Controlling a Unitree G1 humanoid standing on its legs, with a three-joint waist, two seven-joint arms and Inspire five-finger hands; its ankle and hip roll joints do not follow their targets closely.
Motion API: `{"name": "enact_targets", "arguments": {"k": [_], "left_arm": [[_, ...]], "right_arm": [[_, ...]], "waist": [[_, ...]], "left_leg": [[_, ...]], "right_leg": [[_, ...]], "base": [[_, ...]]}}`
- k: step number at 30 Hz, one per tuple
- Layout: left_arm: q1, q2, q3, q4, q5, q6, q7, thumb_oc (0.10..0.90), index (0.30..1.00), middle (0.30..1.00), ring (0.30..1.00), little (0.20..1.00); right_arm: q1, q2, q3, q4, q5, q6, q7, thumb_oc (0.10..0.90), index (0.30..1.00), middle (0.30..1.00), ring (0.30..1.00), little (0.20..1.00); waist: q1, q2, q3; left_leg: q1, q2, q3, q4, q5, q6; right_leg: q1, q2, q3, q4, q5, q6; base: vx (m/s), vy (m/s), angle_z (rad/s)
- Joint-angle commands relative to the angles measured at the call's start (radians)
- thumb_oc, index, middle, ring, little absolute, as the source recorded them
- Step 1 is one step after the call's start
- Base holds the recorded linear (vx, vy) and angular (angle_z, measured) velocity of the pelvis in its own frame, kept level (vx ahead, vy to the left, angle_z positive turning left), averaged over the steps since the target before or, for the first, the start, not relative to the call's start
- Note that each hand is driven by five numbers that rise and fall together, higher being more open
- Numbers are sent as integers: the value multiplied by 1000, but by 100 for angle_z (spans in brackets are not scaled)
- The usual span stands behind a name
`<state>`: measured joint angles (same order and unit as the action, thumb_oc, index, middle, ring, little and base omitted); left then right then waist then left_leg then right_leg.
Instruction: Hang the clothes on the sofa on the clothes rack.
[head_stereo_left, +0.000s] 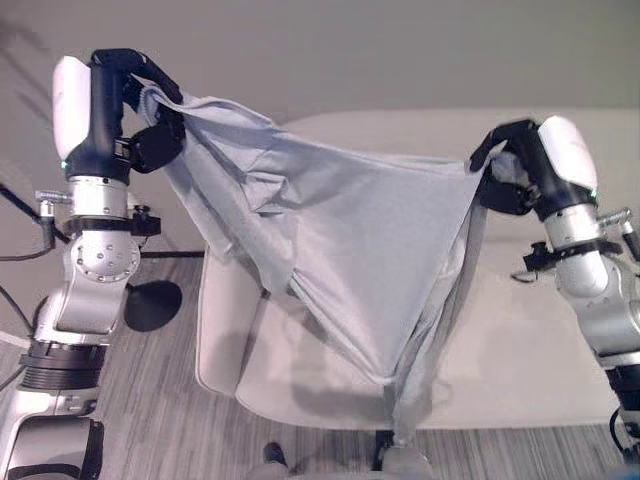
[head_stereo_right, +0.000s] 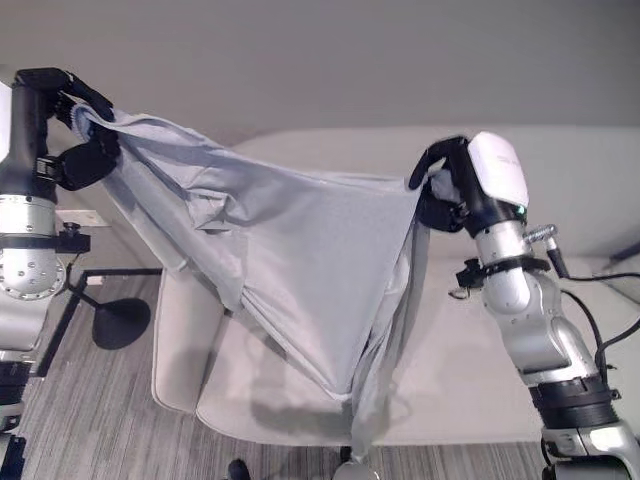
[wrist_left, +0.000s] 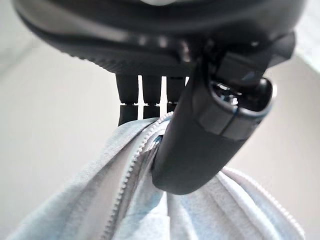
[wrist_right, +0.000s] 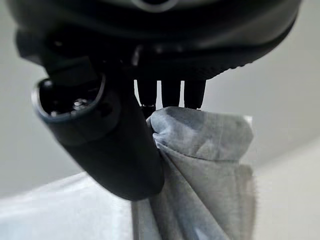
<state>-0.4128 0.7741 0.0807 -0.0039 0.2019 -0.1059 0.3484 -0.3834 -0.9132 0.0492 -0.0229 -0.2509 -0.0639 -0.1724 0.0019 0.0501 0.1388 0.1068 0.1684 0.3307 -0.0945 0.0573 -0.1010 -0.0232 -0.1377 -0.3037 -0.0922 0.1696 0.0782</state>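
Observation:
A pale grey zip-up garment (head_stereo_left: 350, 260) hangs stretched in the air between my two hands, above the sofa. My left hand (head_stereo_left: 150, 110) is raised high at the left and is shut on one upper corner; the left wrist view shows the thumb (wrist_left: 200, 145) pinching the zipper edge of the garment (wrist_left: 125, 200) against the fingers. My right hand (head_stereo_left: 510, 170) is held lower at the right and is shut on the other corner, the thumb (wrist_right: 115, 155) clamping a fold of the garment (wrist_right: 200, 165). The loose lower part sags to a point over the seat.
The beige sofa (head_stereo_left: 520, 370) spreads below and behind the garment, with its backrest (head_stereo_right: 580, 170) against a plain wall. A black round stand base (head_stereo_left: 150, 305) with a thin pole sits on the grey striped floor at the left.

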Motion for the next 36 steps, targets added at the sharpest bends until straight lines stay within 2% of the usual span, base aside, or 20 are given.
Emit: {"name": "enact_targets", "arguments": {"k": [1,5,7,10,11,14,15,16,17,19,21,22,23,24,25,26,29,31,34,36], "left_arm": [[-83,136,105,6,43,-25,132,400,300,300,300,300],[-159,208,104,30,29,-16,176,400,300,300,300,300],[-247,258,63,61,8,-21,202,400,300,300,300,300],[-318,292,17,92,-12,-28,222,400,300,300,300,300],[-354,317,-8,104,-19,-24,228,400,300,300,300,300],[-456,349,-84,119,-28,-20,224,400,300,300,300,300],[-522,363,-142,139,-34,-23,223,400,300,300,300,300],[-600,394,-218,179,-51,-25,218,400,300,300,300,300],[-635,409,-252,181,-50,-12,222,400,300,300,300,300],[-669,417,-282,191,-47,-14,210,400,300,300,300,300],[-726,406,-339,216,-47,-15,210,400,300,300,300,300],[-767,395,-389,241,-52,-11,199,400,300,300,300,300],[-770,395,-389,243,-53,-12,199,400,300,300,300,300],[-772,391,-400,258,-54,-7,192,400,300,300,300,300],[-711,377,-371,275,-56,-3,181,400,300,300,300,300],[-704,376,-364,274,-55,-4,181,400,300,300,300,300],[-638,347,-295,270,-60,-1,188,400,300,300,300,300],[-637,317,-292,279,-83,-14,190,400,300,300,300,300],[-623,294,-272,260,-95,-18,192,400,300,300,300,300],[-616,285,-267,248,-89,-23,194,400,300,300,300,300]], "right_arm": [[-191,-69,5,-18,73,-52,-102,400,300,300,300,300],[-346,-119,58,23,99,-50,-128,400,300,300,300,300],[-408,-151,94,45,109,-48,-150,400,300,300,300,300],[-436,-188,114,50,113,-44,-154,400,300,300,300,300],[-456,-205,113,53,112,-40,-159,400,300,300,300,300],[-490,-247,104,51,98,-30,-170,400,300,300,300,300],[-509,-260,110,63,91,-21,-179,400,300,300,300,300],[-551,-270,135,93,83,-4,-191,400,300,300,300,300],[-606,-275,163,103,83,2,-201,400,300,300,300,300],[-654,-280,195,127,89,3,-206,400,300,300,300,300],[-751,-287,278,173,107,-4,-209,400,300,300,300,300],[-830,-296,341,228,142,-15,-210,400,300,300,300,300],[-839,-296,349,232,143,-16,-211,400,300,300,300,300],[-869,-302,373,251,166,-19,-208,400,300,300,300,300],[-928,-329,439,310,189,-29,-197,400,300,300,300,300],[-936,-328,448,313,190,-30,-197,400,300,300,300,300],[-973,-324,465,360,227,-28,-197,400,300,300,300,300],[-1023,-343,503,399,258,-42,-199,400,300,300,300,300],[-1027,-350,507,393,272,-36,-191,400,300,300,300,300],[-994,-357,503,400,268,-31,-185,400,300,300,300,300]], "waist": [[25,-63,-132],[50,-77,-124],[44,-90,-121],[34,-79,-133],[33,-69,-135],[16,-61,-156],[17,-77,-160],[22,-100,-155],[33,-88,-142],[27,-84,-128],[23,-89,-112],[25,-82,-105],[24,-81,-104],[25,-87,-103],[24,-131,-111],[23,-128,-111],[31,-161,-126],[44,-185,-104],[41,-189,-89],[40,-196,-103]], "left_leg": [[38,13,-50,30,-48,-37],[4,39,-81,79,-68,-53],[3,114,-66,114,-58,-68],[17,164,-60,124,-36,-84],[4,168,-93,135,-18,-92],[12,117,-118,62,-100,-86],[18,65,-119,19,-115,-70],[15,-8,-108,7,-158,-43],[13,-30,-103,7,-181,-23],[8,-44,-100,7,-179,-13],[-3,-75,-102,7,-154,10],[-12,-85,-112,7,-141,23],[-13,-84,-112,7,-140,22],[-17,-90,-118,7,-134,26],[-29,-127,-124,7,-132,30],[-27,-126,-124,7,-132,28],[-43,-151,-139,7,-137,29],[-70,-151,-111,65,-113,17],[-119,-102,-85,145,-138,-2],[-122,15,-109,109,-106,-29]], "right_leg": [[132,-11,-20,5,-164,47],[145,-32,-61,5,-157,55],[148,-76,-106,5,-138,73],[147,-111,-138,5,-125,97],[151,-116,-144,6,-118,103],[148,-201,-166,12,-37,147],[136,-250,-170,14,22,169],[90,-340,-178,57,192,184],[65,-348,-196,91,184,184],[40,-332,-175,145,140,180],[11,-276,-128,225,65,151],[2,-178,-118,292,-67,106],[0,-179,-118,295,-69,105],[-2,-124,-115,319,-132,85],[-12,14,-61,290,-221,48],[-6,17,-62,282,-219,47],[67,61,-12,100,-193,41],[102,52,-32,32,-174,41],[119,37,-55,6,-162,52],[124,-5,-45,5,-172,71]], "base": [[-58,13,18],[-103,108,35],[-100,291,73],[-47,337,56],[13,441,35],[33,541,60],[-54,761,76],[-97,892,48],[-132,863,46],[-109,416,9],[-135,347,11],[-84,288,38],[-97,256,23],[-56,198,34],[-50,195,24],[-32,134,30],[40,14,8],[15,86,-11],[25,143,31],[164,324,21]]}}
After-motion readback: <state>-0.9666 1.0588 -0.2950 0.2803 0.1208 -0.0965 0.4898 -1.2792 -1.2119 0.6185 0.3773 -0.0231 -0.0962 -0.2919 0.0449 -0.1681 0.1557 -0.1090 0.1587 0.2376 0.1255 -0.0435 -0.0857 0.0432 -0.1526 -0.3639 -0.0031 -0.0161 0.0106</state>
